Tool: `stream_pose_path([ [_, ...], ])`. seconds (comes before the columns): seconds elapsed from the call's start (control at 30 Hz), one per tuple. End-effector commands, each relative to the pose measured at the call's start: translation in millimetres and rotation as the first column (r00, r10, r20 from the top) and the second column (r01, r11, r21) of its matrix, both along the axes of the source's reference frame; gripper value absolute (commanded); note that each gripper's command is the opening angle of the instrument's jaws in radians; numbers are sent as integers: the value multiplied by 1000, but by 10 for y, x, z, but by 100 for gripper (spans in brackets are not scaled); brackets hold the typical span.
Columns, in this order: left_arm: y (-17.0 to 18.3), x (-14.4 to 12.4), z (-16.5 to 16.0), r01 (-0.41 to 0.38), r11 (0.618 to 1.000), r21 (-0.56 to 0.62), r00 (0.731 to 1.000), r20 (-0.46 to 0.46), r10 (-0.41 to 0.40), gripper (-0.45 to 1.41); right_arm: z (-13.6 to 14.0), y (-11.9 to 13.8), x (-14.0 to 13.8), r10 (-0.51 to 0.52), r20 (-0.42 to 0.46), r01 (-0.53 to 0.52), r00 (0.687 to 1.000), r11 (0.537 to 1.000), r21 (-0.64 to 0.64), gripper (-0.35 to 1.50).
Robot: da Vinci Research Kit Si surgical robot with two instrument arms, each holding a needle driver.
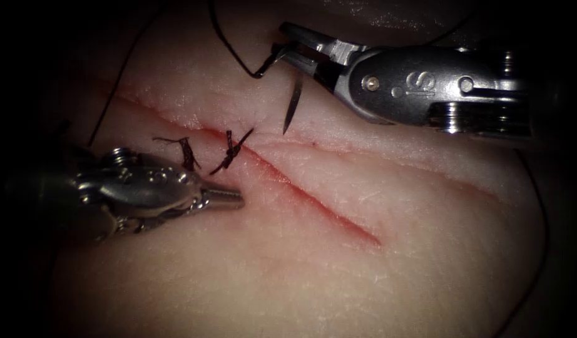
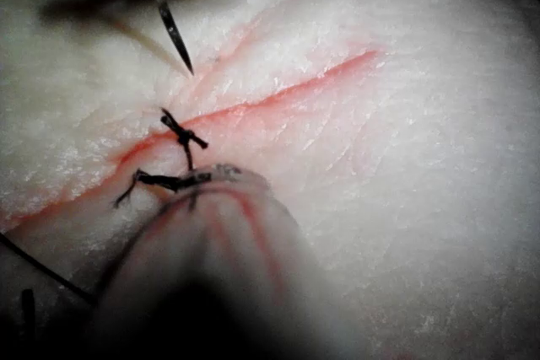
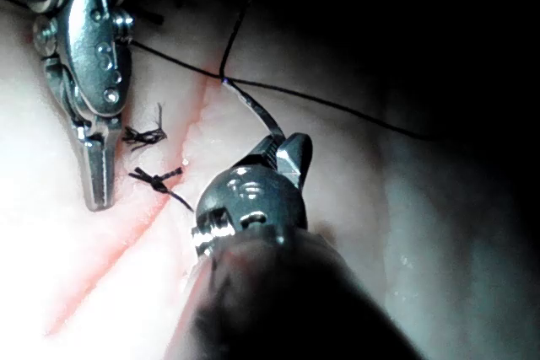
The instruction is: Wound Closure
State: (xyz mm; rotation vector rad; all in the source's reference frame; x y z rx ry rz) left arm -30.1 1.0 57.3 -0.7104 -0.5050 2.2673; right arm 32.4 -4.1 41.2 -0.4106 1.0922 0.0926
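Two hands work over one piece of tissue (image 1: pixel 338 250), which carries one long cut (image 1: pixel 313 197). The right hand (image 1: pixel 295 53) grips the one curved needle (image 1: pixel 293 106) near its rear end, where the thread (image 1: pixel 229 47) joins it. From those closed jaws the needle hangs point down, clear of the tissue, its tip just above the surface on the cut's right side. The thread runs up and away from that hand as a single dark strand; another length of it loops along the tissue's right edge.

The left hand (image 1: pixel 229 199) lies closed and holds nothing, its tip resting near the cut on the left side. Just beside its jaws sit two finished stitches (image 1: pixel 229 150), each a small dark knot with short frayed cut ends; the second stitch (image 1: pixel 187 152) is the nearer one to that hand's wrist. Both cross the cut's upper stretch. The longer stretch of the cut, away from both hands, lies open.

The tissue is pale, soft and finely creased, with a thin line of red fluid (image 1: pixel 338 219) along the cut. Both hands are smooth grey metal with narrow tapered jaws; the needle is slim, bright steel, sharply pointed.

In the left wrist view the needle (image 2: pixel 173 31) hangs beside the knots (image 2: pixel 181 134). The right wrist view shows the left hand (image 3: pixel 97 179) beside both stitches (image 3: pixel 152 176).
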Motion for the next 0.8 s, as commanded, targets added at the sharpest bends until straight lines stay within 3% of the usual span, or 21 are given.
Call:
stream_pose_path([
  [0.03,-3,-5,5,0,1000,2,1000,1,0,-8,4,3,8,-2,0,2,1000,1000,-9,-35],
  [0.8,0,-8,-6,2,1000,13,1000,0,-2,-5,16,-5,13,-40,43,44,998,996,-81,-35],
])
